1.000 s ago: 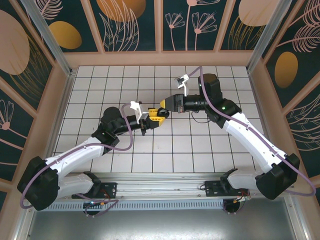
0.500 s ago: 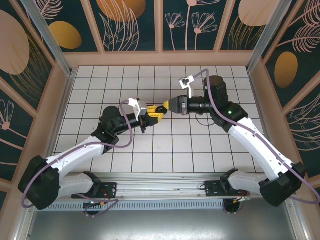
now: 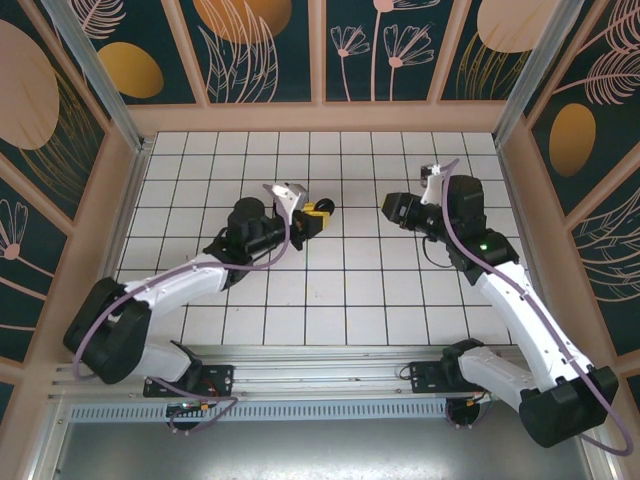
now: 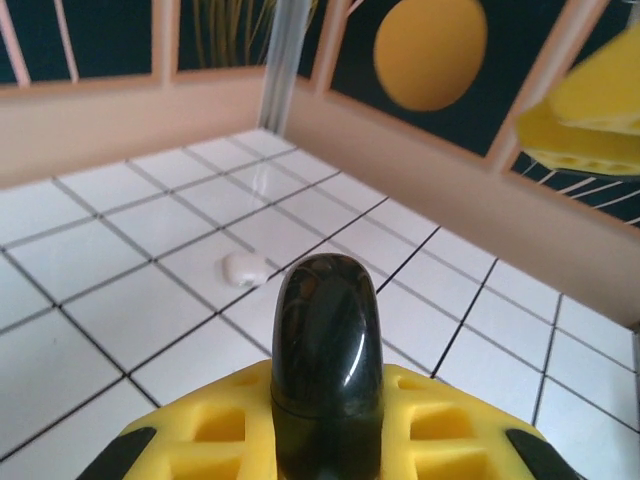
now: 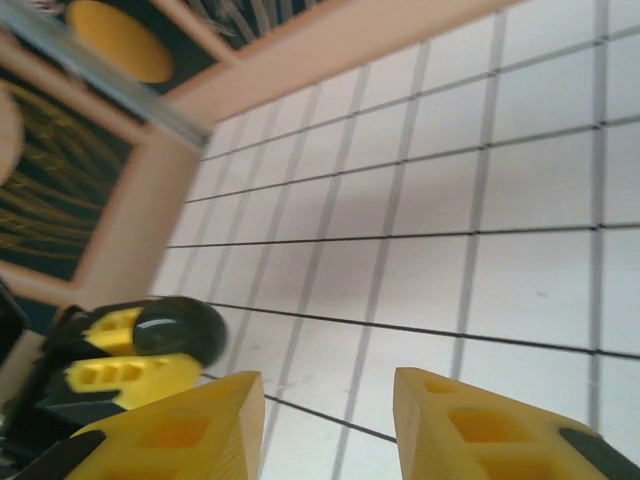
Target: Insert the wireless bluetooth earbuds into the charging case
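Right claw (image 5: 328, 395) has backed well away from left claw (image 3: 318, 212); jaws parted, empty. Left claw clamped tight on glossy black charging case (image 4: 325, 360), which looks closed. Small white piece (image 4: 243, 268) lies on surface (image 4: 120, 330) beyond left claw: possibly an earbud, too small to tell. Risks: rounded shell squirting out of the pinch; tiny bud flicked away at pickup.

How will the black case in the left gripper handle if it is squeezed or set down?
The black case looks glossy and hard, so it is probably stiff but slippery. Its rounded top suggests it could rock or tip if stood on end.
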Robot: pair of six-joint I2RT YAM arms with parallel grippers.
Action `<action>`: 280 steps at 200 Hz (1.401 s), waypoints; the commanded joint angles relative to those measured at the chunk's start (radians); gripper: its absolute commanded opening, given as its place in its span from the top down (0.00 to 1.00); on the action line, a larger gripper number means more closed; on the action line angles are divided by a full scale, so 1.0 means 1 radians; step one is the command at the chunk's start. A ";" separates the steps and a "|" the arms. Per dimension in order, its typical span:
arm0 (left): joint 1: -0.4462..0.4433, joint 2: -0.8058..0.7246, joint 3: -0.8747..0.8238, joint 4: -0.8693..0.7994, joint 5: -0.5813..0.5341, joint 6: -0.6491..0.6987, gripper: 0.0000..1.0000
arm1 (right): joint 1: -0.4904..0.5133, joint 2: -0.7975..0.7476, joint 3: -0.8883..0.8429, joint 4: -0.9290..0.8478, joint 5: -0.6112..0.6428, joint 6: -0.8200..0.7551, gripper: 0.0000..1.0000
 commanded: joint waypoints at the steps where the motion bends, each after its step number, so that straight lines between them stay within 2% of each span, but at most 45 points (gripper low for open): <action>1: 0.005 0.097 0.075 -0.065 -0.030 -0.050 0.99 | -0.051 -0.017 -0.068 0.007 0.064 0.002 0.58; 33: 0.005 0.273 0.185 -0.119 -0.012 -0.099 0.99 | -0.140 -0.006 -0.152 0.058 0.004 0.005 0.55; 71: 0.006 0.497 0.341 -0.211 -0.024 -0.150 0.97 | -0.215 0.034 -0.234 0.112 0.010 -0.013 0.50; 102: 0.006 0.596 0.412 -0.235 -0.014 -0.194 0.94 | -0.273 0.095 -0.284 0.168 0.012 -0.012 0.45; 158: 0.005 0.645 0.470 -0.299 -0.065 -0.161 0.85 | -0.328 0.184 -0.277 0.232 0.026 -0.024 0.37; 199: 0.006 0.639 0.489 -0.348 -0.100 -0.125 0.68 | -0.339 0.191 -0.257 0.218 0.070 -0.057 0.28; 256: 0.008 0.564 0.512 -0.430 -0.170 -0.028 0.57 | -0.364 0.123 -0.223 0.205 0.176 -0.099 0.23; 280: 0.016 0.505 0.514 -0.467 -0.213 0.024 0.51 | -0.370 0.081 -0.238 0.233 0.285 -0.115 0.21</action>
